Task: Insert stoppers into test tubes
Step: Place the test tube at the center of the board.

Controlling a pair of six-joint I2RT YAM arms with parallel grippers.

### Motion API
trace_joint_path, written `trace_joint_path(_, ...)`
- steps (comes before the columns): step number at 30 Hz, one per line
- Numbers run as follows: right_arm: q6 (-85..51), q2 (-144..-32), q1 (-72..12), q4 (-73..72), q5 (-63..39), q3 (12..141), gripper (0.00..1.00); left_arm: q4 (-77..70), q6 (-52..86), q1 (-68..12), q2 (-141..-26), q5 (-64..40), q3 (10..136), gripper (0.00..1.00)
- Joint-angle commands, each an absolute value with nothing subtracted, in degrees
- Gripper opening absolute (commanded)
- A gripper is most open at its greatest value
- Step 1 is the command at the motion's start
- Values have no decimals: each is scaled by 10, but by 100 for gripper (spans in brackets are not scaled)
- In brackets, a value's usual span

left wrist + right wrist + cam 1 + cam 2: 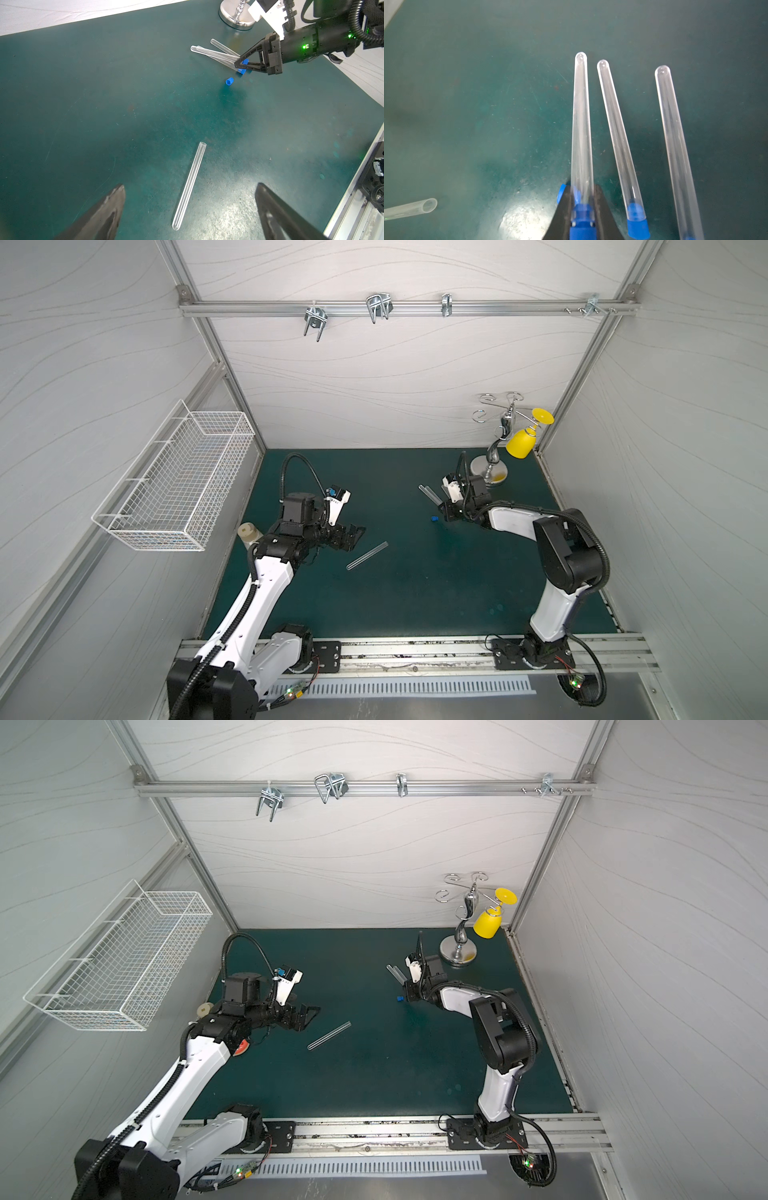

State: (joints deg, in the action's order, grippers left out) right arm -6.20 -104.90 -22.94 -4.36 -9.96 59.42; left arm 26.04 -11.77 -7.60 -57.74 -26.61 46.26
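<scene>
A bare clear test tube [189, 187] lies alone on the green mat, seen in both top views [367, 556] [329, 1036]. My left gripper [191, 185] hovers open just left of it, the tube's rounded end showing between the fingers [104, 214]. My right gripper [444, 510] is shut on the plugged end of another test tube [581, 124], at its blue stopper [582, 216]. Beside it lie two more tubes [618, 135] [675, 145], each with a blue stopper [637, 222]. One loose stopper [229, 81] rests on the mat near the right fingertips [434, 519].
A chrome stand [494, 472] with a hanging yellow cup [521, 443] rises at the back right, close behind my right arm. A cream-capped bottle [250, 533] stands at the mat's left edge behind my left arm. A white wire basket [178, 481] hangs on the left wall.
</scene>
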Motion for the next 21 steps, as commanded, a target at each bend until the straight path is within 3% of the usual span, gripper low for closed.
trace_joint_path(1, -63, -1062, -227, 2, -85, 617, 14, 252, -120, -74, -570, -277, 461, 98)
trace_joint_path(21, -66, -1077, -227, 79, -61, 658, 32, 276, -156, -74, -570, -301, 474, 95)
